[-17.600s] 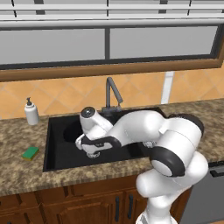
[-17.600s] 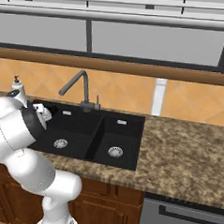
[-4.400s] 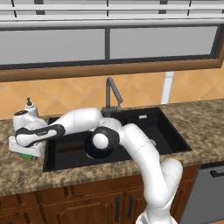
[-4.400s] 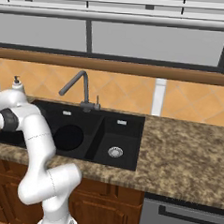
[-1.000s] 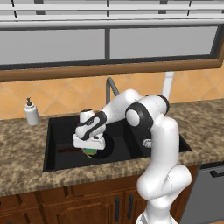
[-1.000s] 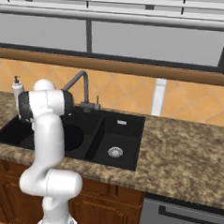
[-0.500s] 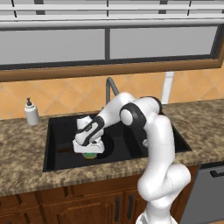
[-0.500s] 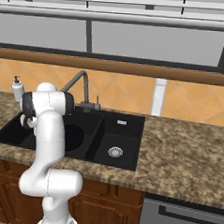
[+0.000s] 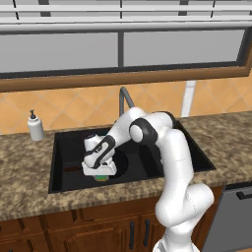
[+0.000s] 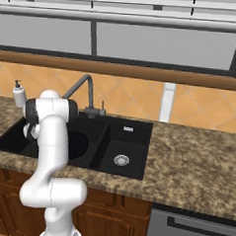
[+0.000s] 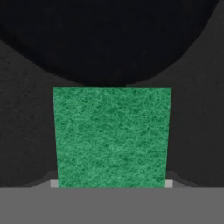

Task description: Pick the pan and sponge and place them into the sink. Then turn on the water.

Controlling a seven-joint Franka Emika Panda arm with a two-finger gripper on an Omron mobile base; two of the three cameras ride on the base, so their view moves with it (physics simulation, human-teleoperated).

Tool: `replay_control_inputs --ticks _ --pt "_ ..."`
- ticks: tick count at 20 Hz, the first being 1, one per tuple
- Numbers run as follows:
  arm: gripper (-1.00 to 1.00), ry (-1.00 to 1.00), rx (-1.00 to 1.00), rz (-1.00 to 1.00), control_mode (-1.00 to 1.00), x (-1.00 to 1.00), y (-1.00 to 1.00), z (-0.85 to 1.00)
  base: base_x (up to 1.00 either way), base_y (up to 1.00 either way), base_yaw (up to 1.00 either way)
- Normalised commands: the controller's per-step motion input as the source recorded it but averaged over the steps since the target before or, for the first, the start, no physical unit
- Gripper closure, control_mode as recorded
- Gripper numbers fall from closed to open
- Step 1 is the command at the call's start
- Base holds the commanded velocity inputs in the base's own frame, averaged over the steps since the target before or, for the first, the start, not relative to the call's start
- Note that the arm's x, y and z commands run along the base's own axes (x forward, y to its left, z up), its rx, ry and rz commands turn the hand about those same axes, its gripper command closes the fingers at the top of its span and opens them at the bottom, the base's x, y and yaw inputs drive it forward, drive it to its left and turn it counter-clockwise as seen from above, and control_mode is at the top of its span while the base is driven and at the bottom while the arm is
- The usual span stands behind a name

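The black sink [image 9: 58, 147] has two basins. My gripper [image 9: 100, 173] reaches down into the larger left one and is shut on the green sponge [image 9: 102, 177]. Its fingers are hidden behind the hand. In the hand view the sponge [image 11: 112, 136] is a green block close in front of the camera. The round black pan [image 11: 109, 39] lies just beyond it on the basin floor. The pan [image 9: 127, 165] sits beside the hand, and its brown handle [image 9: 73, 169] points left. No water comes from the dark gooseneck faucet [image 9: 126, 98].
A white soap dispenser [image 9: 34, 126] stands on the granite counter [image 9: 29, 192] left of the sink. The right basin [image 10: 122, 146] holds a silver drain [image 10: 121, 160]. Orange wall tiles and a window run behind the faucet [image 10: 85, 88]. A dishwasher front [image 10: 192, 228] is at the lower right.
Over the last second the hand has sunk lower and a little left into the left basin, carrying the sponge down beside the pan.
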Motion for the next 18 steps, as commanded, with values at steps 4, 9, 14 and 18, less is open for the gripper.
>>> replay_control_inputs --ticks 4,9,14,18 --pt "1.0 0.0 -0.03 0.0 -1.0 0.11 0.0 -0.21 0.0 0.0 0.0" --pt "1.0 0.0 0.0 0.0 -1.0 0.13 0.0 -0.15 0.0 0.0 0.0" --pt "1.0 0.04 0.0 0.0 -1.0 0.13 0.0 -0.02 0.0 0.0 0.0" --pt "-1.0 0.01 0.0 0.0 -1.0 0.11 0.0 -0.03 0.0 0.0 0.0"
